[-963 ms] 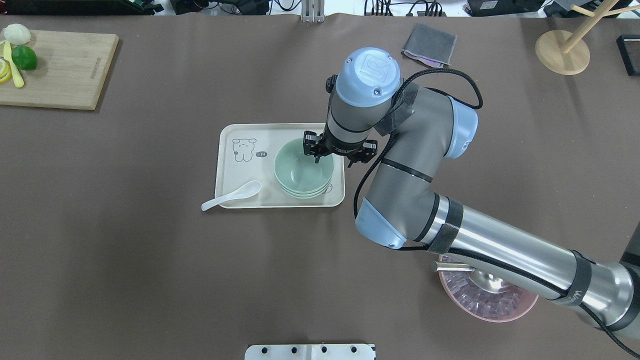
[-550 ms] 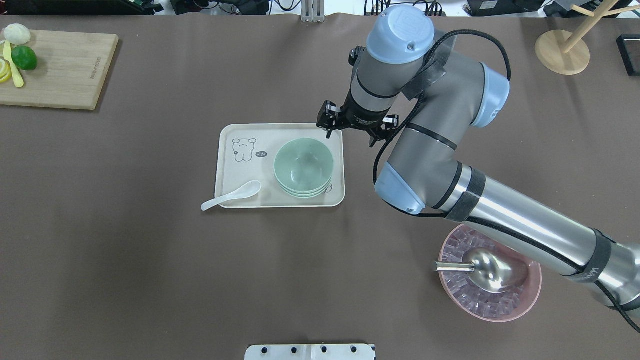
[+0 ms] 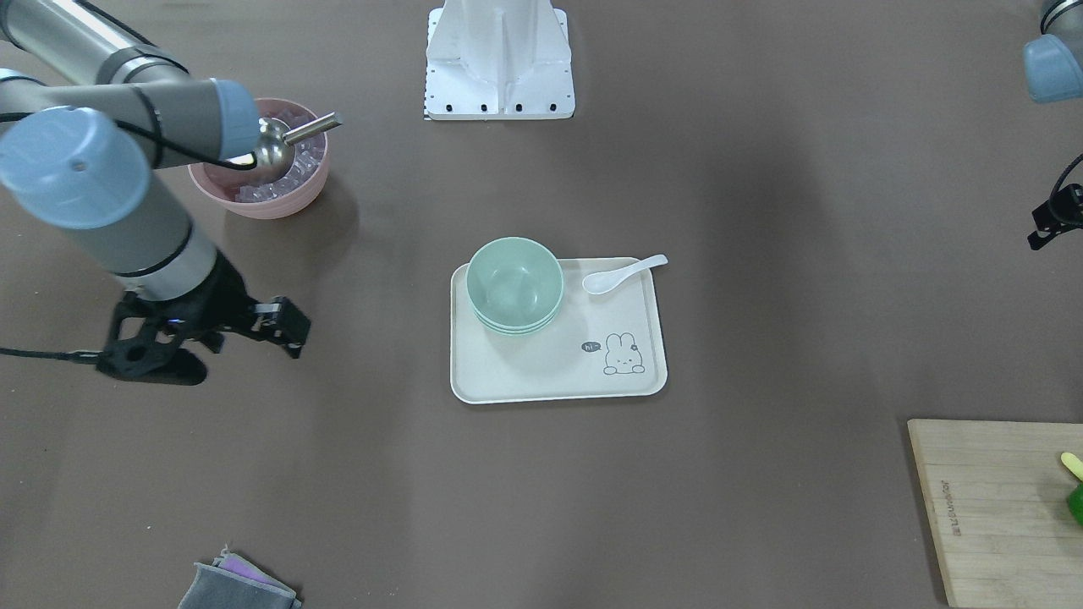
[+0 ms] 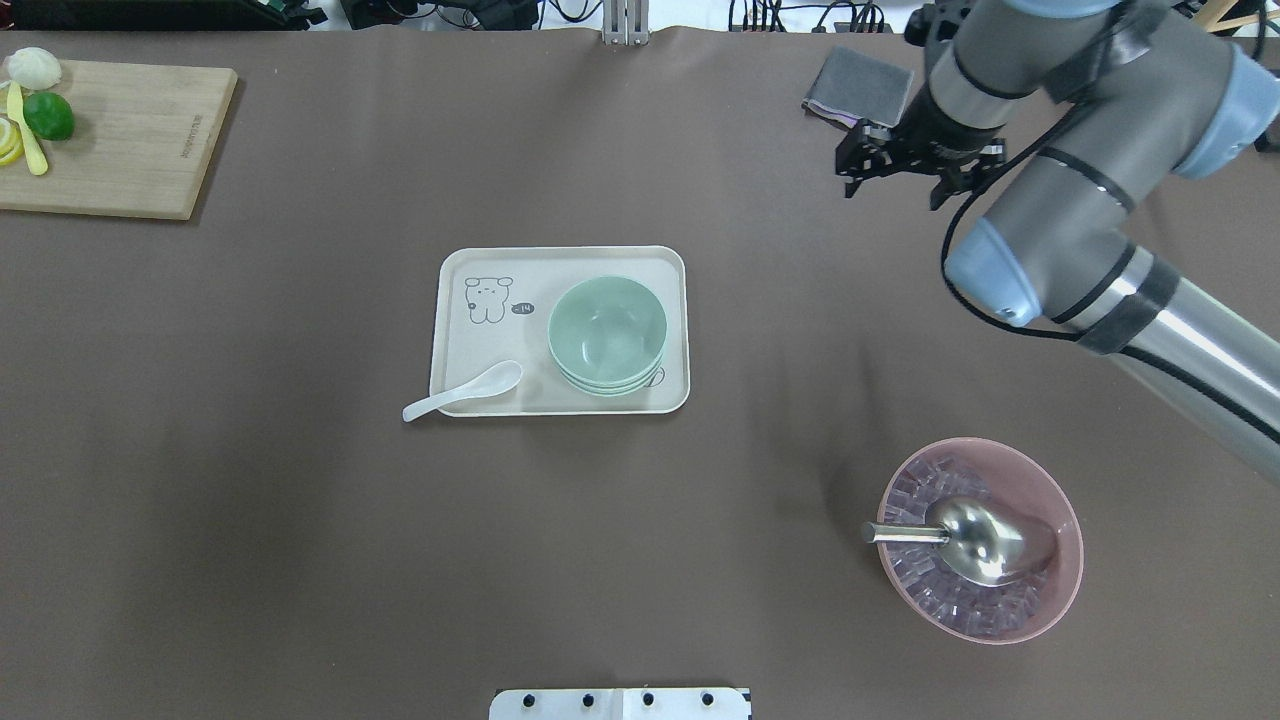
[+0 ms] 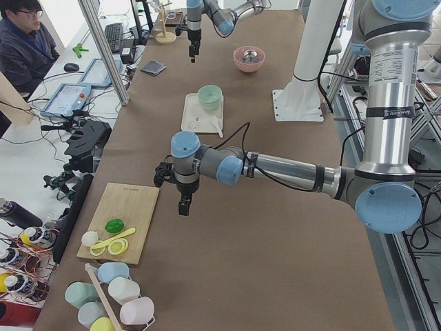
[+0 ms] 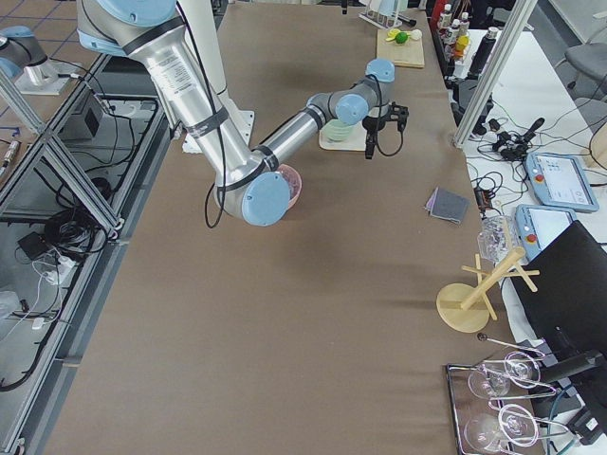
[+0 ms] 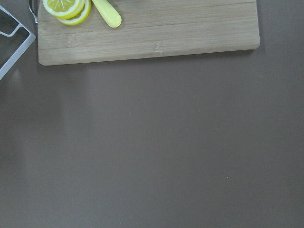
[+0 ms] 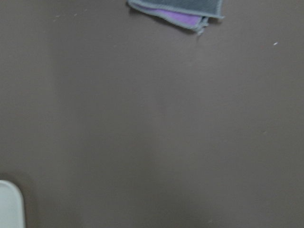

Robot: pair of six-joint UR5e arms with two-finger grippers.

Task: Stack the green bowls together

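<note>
My right hand [image 4: 894,190] hangs over bare bench, beyond the tray [image 4: 460,345] and well out to its right. Its fingers are spread apart with nothing between them. That suits the job as I judge it, since an empty hand held wide of the tray cannot knock what stands there.

The green bowls [image 4: 607,335] sit nested one inside another on the tray's right half. I count three rims, and the pile looks level, so I take the stacking as done. A white spoon [image 4: 465,392] lies at the tray's near left corner, its handle poking over the edge.

My left hand [image 5: 180,200] hovers far to the tray's left, close to a cutting board [image 7: 156,33]. Its fingers are apart. The pink bowl [image 4: 1062,590] of ice sits nearer me, well to the tray's right, and it is no part of this.
</note>
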